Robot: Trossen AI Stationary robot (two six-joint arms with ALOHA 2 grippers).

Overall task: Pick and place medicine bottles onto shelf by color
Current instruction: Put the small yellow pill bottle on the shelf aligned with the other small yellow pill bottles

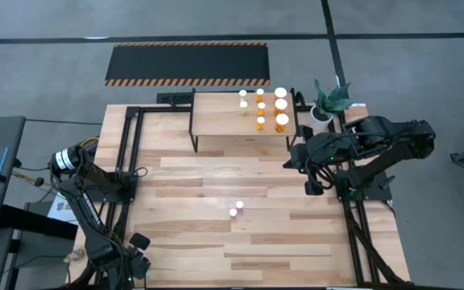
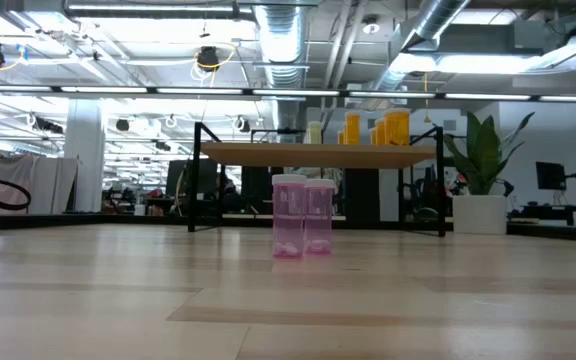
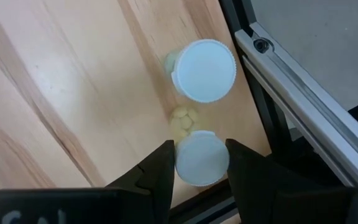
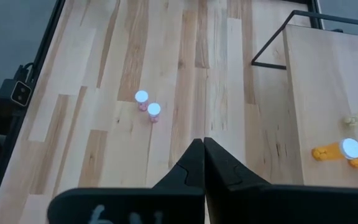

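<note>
- Two greenish bottles sit under the left gripper (image 3: 199, 163): one white-capped greenish bottle (image 3: 201, 158) lies directly between its fingers (image 3: 157, 174), and a second greenish bottle (image 3: 204, 70) stands just beyond the fingertips, close to the first.
- Left fingers are partly closed with their pads at the cap's two sides; they look to be touching it, though whether the grip is firm cannot be told. My judgement: the step in hand is securing this bottle before lifting.
- To do it well, keep the cap centred between the pads, squeeze evenly, then lift straight up so the fingertips do not knock the neighbour just ahead of them.
- A black frame rail (image 3: 303, 93) runs close beside one finger; any sideways drift toward it risks a bump.
- Right gripper (image 4: 202, 163) hangs over bare wood with its fingers pressed together, holding nothing; it waits. Ahead of those fingers stand two pink bottles (image 4: 148, 106), touching or nearly so, well apart from the fingertips.
- Shelf (image 1: 224, 121) lies well away from the left fingers, across the table (image 1: 216, 242), with orange bottles (image 1: 280, 109) and two pale ones (image 1: 243, 100) already standing on its far end.
- Placing should probably aim beside the pale bottles, since colour groups matter.
</note>
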